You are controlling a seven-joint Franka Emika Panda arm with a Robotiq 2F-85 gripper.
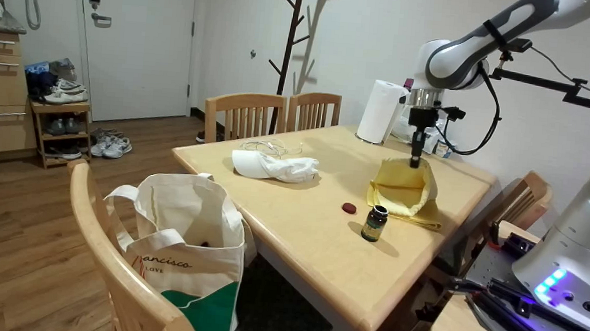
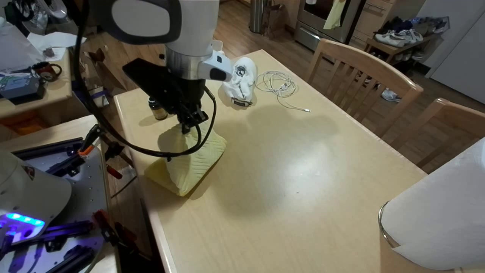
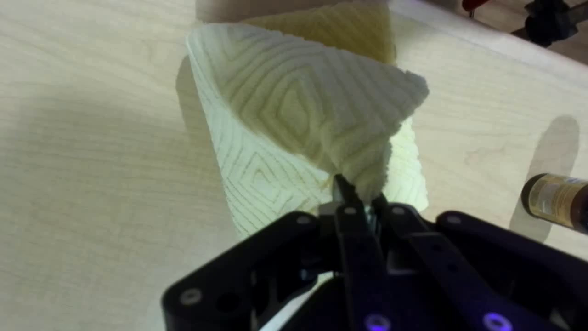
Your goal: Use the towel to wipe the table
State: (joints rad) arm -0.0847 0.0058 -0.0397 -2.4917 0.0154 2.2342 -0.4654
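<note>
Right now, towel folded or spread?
Folded, loosely: in an exterior view the towel shows layers, the upper part pinched up in the gripper, the lower lying on the table.

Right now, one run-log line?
gripper: shut on towel | towel: part raised, part on table | bottle: upright, apart from towel

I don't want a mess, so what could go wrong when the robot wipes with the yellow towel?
The small dark bottle stands close to the towel, so a wide wipe might knock it over. The claw pinches only one part of the towel, so it could slip out or bunch up. If wiping reaches the loose cable, the towel may snag it.
</note>
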